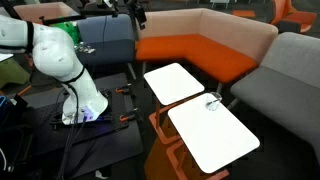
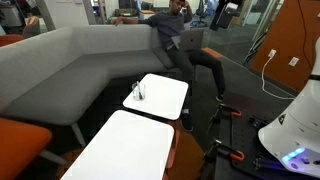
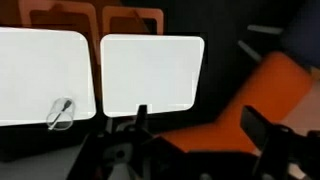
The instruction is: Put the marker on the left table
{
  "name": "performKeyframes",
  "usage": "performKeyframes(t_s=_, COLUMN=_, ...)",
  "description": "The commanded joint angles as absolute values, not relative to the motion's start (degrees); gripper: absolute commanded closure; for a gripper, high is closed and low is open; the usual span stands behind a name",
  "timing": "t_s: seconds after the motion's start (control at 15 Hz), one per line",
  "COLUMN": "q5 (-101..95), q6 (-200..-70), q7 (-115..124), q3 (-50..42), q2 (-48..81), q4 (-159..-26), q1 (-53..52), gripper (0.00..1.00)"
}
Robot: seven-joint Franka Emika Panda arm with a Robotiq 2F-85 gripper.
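Observation:
The left table (image 1: 173, 82) is the smaller-looking white top, nearest the orange sofa; it also shows in the wrist view (image 3: 150, 75) and in an exterior view (image 2: 120, 150). The longer white table (image 1: 215, 138) stands beside it and carries a small clear cup (image 1: 212, 102), also seen in the wrist view (image 3: 60, 112) and in an exterior view (image 2: 137, 92). A thin dark line at the cup may be the marker; it is too small to tell. My gripper (image 3: 200, 122) is open and empty, held high and well back from both tables, with its dark fingers at the frame bottom.
An orange sofa (image 1: 190, 50) and a grey sofa (image 1: 290, 80) wrap round the tables. A person (image 2: 172, 30) sits on the grey sofa. My white base (image 1: 78, 95) stands on a dark platform with orange clamps (image 2: 232, 155).

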State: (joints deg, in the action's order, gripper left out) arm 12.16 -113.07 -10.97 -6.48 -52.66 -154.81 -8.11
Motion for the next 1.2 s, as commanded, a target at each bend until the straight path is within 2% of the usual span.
performKeyframes(t_s=0.0, q5=12.87, q6=-112.73, q7=-11.61, q3=-5.75, q2=-52.52, q4=-154.61, q1=-7.15, gripper=0.0)
performKeyframes(t_s=0.33, q5=12.87, q6=-112.73, q7=-11.61, q3=-5.75, q2=-52.52, q4=-154.61, q1=-7.15, gripper=0.0)
performKeyframes(t_s=0.6, q5=8.71, q6=-133.14, q7=-5.29, q3=-0.3, q2=-44.67, q4=-156.92, q1=-2.52, gripper=0.0)
performKeyframes(t_s=0.8, q5=4.1, q6=-149.63, q7=0.63, q3=3.08, q2=-33.15, q4=-156.94, q1=2.01, gripper=0.0)
performKeyframes(t_s=1.0, q5=-3.67, q6=-161.46, q7=10.42, q3=7.3, q2=-20.51, q4=-154.3, q1=10.59, gripper=0.0)
performKeyframes(t_s=1.13, q5=-12.31, q6=-163.96, q7=19.36, q3=11.31, q2=-13.23, q4=-151.1, q1=19.0, gripper=0.0)
